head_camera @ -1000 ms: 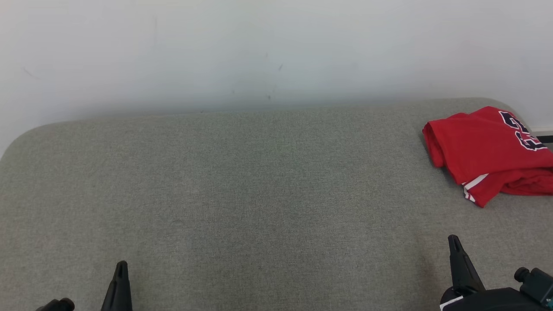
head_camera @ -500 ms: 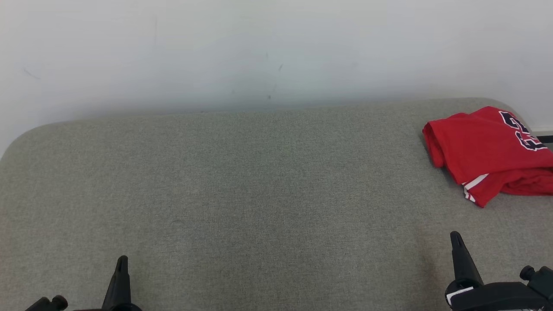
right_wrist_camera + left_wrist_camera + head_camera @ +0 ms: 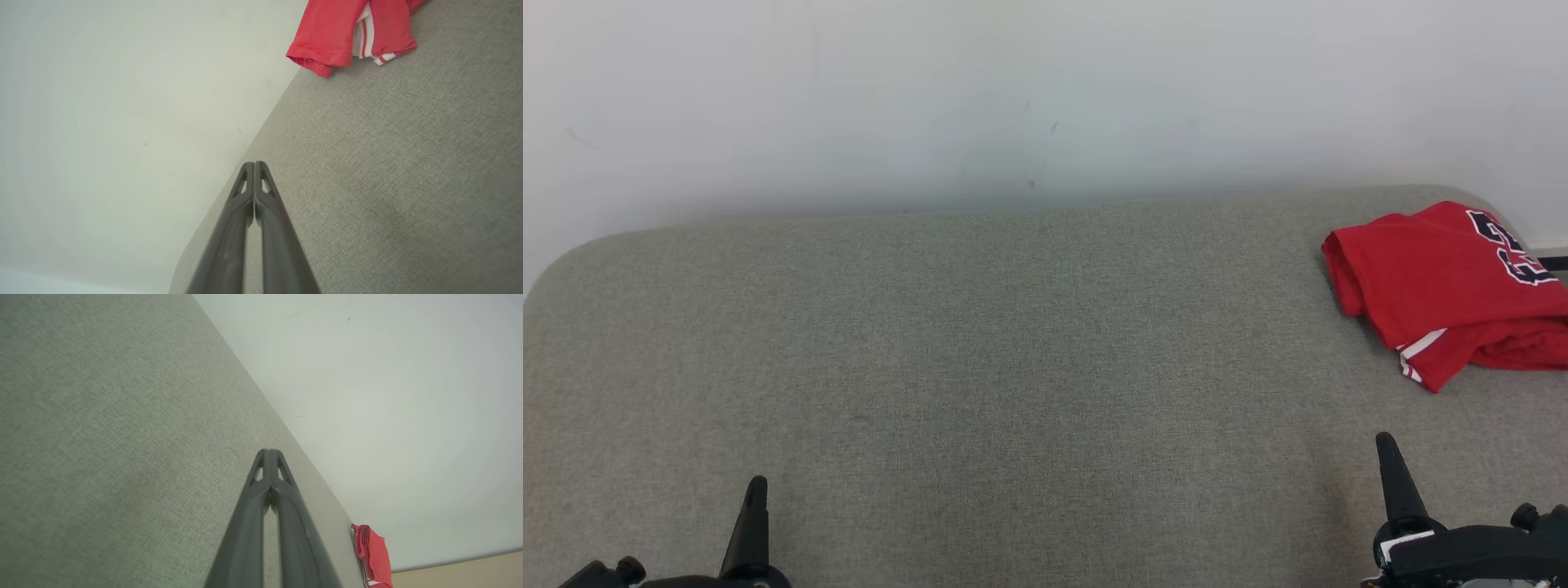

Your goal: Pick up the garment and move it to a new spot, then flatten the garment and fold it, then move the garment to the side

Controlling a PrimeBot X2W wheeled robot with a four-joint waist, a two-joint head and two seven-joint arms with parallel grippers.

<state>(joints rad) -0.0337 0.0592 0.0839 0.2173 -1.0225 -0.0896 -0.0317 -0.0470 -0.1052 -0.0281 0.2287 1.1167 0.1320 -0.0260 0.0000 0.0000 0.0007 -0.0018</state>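
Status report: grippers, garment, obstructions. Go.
Left gripper shut, empty. Right gripper shut, empty. Red garment folded at far right of grey surface. Nothing in the way.

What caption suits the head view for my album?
Folded red jersey with dark lettering lies far right on the grey fabric surface; left gripper and right gripper sit shut, empty.

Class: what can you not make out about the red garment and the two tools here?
- Garment, head view: the right edge cuts it off, so its dark print cannot be read whole.
- Garment, right wrist view: cut off by the top edge.
- Garment, left wrist view: small, cut off by the bottom edge.
- Left tool and right tool, head view: bases cut off by the bottom edge.
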